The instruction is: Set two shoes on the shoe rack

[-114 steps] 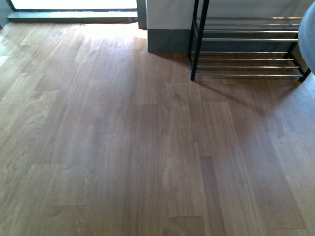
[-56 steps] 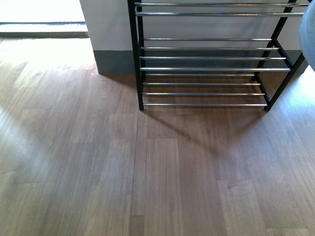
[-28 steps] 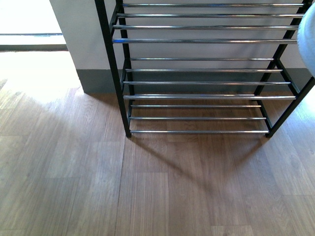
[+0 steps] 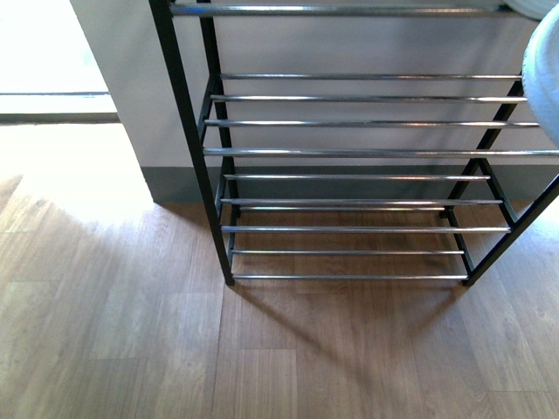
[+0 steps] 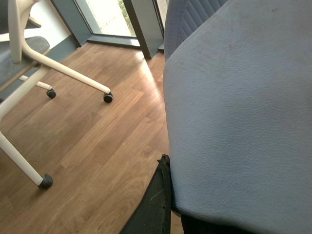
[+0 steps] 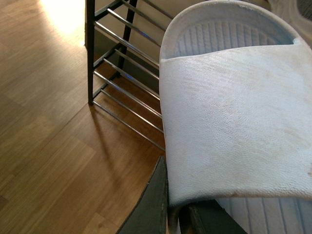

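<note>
I carry one pale blue slide (image 6: pixel 234 107) clamped in my right gripper (image 6: pixel 178 207) in front of the shoe rack (image 4: pixel 349 153), and another (image 5: pixel 243 122) gripped on my left (away from the rack, near a chair (image 5: pixel 29 63)), ready to shelve both.

Each arm's dark fingers, left (image 5: pixel 163 195) and right (image 6: pixel 163 204), are clamped on a slide sandal's strap.

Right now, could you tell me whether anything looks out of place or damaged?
Nothing stands out. The shoe rack stands upright with straight rods and bare lower shelves, and each claw holds a slide sandal, the left one too.
</note>
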`<state>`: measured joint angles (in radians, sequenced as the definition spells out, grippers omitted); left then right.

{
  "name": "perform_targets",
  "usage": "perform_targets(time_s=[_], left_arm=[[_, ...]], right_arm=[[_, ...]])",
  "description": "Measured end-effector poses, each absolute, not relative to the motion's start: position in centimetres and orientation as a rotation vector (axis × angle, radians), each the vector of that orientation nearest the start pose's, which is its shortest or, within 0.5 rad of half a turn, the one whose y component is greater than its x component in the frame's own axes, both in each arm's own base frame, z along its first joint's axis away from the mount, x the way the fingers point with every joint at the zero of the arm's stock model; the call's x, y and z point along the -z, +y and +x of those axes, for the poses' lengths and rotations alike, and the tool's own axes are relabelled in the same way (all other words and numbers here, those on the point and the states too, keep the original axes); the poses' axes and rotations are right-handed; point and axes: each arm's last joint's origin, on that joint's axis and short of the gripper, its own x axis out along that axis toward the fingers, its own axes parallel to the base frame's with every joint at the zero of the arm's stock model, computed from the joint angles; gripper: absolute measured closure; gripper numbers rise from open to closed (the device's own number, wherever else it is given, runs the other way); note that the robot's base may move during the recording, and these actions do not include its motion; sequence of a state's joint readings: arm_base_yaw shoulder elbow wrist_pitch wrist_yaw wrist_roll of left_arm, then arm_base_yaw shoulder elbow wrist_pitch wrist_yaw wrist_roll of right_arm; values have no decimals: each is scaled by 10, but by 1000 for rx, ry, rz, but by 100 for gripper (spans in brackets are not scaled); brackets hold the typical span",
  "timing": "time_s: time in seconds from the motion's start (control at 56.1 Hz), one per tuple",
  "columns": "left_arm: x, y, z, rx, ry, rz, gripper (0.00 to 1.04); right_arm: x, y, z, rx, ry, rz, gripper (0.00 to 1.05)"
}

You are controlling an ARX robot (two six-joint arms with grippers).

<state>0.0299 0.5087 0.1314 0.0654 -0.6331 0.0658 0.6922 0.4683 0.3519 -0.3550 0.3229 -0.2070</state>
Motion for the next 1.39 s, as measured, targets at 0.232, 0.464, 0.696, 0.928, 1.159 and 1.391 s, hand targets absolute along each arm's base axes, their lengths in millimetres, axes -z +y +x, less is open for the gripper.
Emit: perform_targets(time_s=[0.232, 0.464, 0.696, 0.928, 1.159, 1.391], left_arm=[[-170, 21, 125, -648, 325, 157, 103], [-170, 21, 125, -650, 324, 157, 103], [-170, 21, 125, -650, 324, 157, 103], [-170, 21, 126, -649, 326, 158, 103], [-170, 21, 125, -650, 326, 158, 103], [-170, 21, 125, -650, 325, 157, 103]], right_arm=[[-211, 69, 98, -404, 376, -432, 103], [-211, 69, 98, -405, 374, -430, 103], [-211, 69, 98, -405, 374, -431, 103], [-215, 74, 99, -374, 198, -286, 103], [-255, 120, 147, -471, 147, -194, 103], [-275, 172, 223, -401, 143, -108, 103]])
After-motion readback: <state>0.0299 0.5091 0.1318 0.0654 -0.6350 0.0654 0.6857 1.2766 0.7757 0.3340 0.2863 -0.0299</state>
